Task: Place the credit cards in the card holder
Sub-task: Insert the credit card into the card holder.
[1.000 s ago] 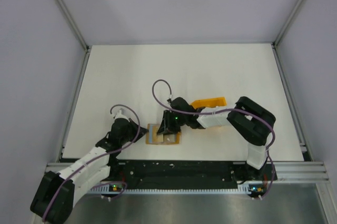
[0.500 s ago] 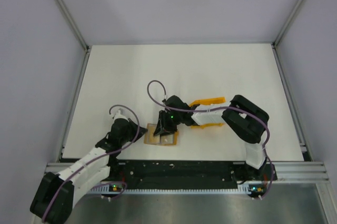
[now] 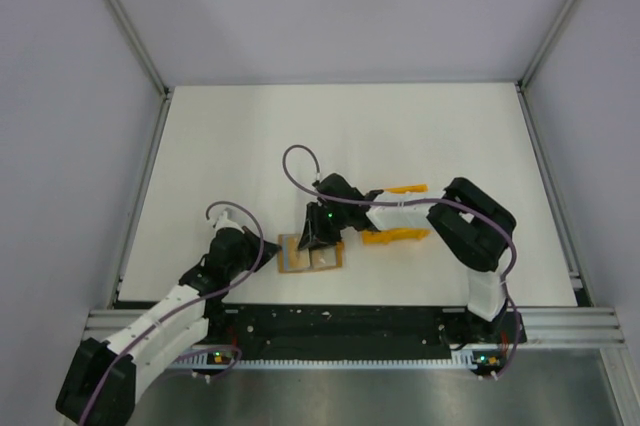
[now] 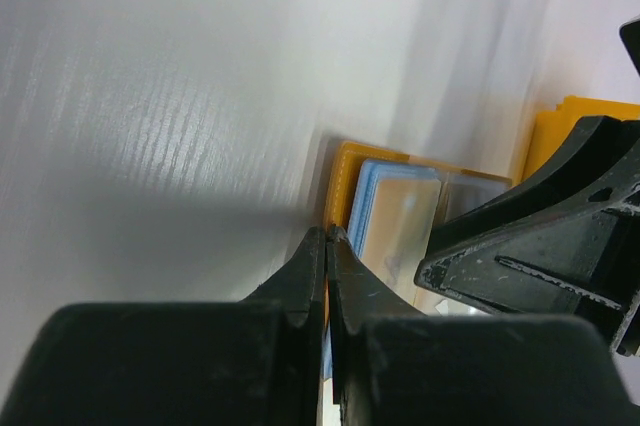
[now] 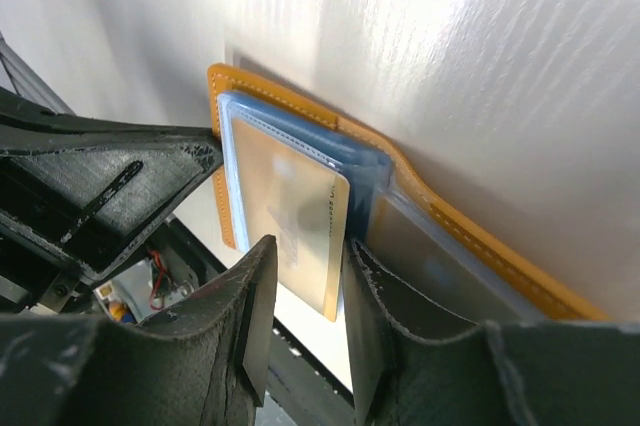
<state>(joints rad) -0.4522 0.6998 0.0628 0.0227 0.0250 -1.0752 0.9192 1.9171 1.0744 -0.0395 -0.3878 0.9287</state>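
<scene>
Card holder (image 4: 343, 186) lay open and flat on the white table (image 3: 400, 136), orange rim outside, paler pockets within. It sat close to the near edge, just ahead of the black front rail (image 3: 330, 318) and between the two arms. A card (image 5: 285, 196), blue at its rim with a warm sheen across its face, sat partly in the left pocket, its lower end sticking out. Beside it was a greyish, glossy panel (image 5: 430, 256). Second card or clear sleeve? Couldn't tell.

Right gripper (image 5: 305, 256) was right over that protruding end, fingers a modest gap apart, the card's edge showing through the gap. Whether the fingers actually touched the card, the wrist view didn't settle. Left gripper (image 4: 326, 236) had its fingers pressed tight together, nothing between them, tip right at the holder's left rim. The two grippers were very close, with little room between them.

Behind the holder the table ran broad and white to the back wall. Metal side rails (image 3: 140, 206) bounded it left and right. Two orange pieces (image 3: 398, 188) showed along the right forearm; what they were wasn't clear.
</scene>
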